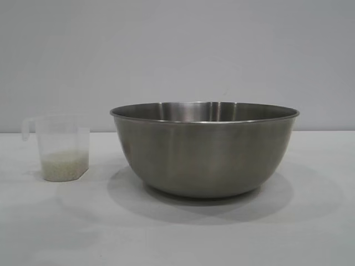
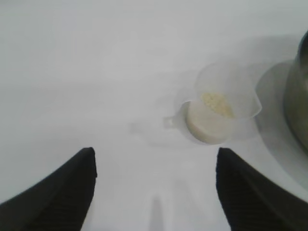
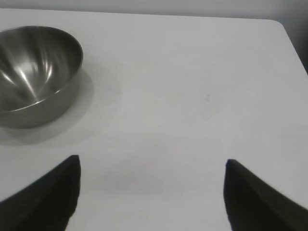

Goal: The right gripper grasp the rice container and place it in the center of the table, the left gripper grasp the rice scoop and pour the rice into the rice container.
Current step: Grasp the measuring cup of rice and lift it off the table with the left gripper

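The left gripper [image 2: 154,192] stands with its two black fingers [image 2: 57,192] spread wide and holding nothing, only bare white tabletop between them. It hangs over the table [image 2: 72,72] short of the rice scoop [image 2: 219,108], which sits a little beyond the fingertips and off toward one finger, apart from both. The scoop is a small clear plastic measuring cup, upright, with its loop handle [image 2: 169,121] at the rim turned toward the open table. A shallow layer of off-white rice [image 2: 216,103] lies in its bottom.

In the exterior view the measuring cup [image 1: 60,148] stands at the left of the table, its handle pointing left, with the rice [image 1: 64,166] filling roughly its lowest third. Just to its right, not touching it, is the rice container [image 1: 204,149], a large round stainless-steel mixing bowl, upright near the middle of the table [image 1: 177,233]. No arm shows in this view.

The right gripper [image 3: 153,192] is also spread wide and empty, over bare table [image 3: 192,96]. The steel bowl [image 3: 36,72] lies well beyond it and off to one side, its inside showing only reflections.
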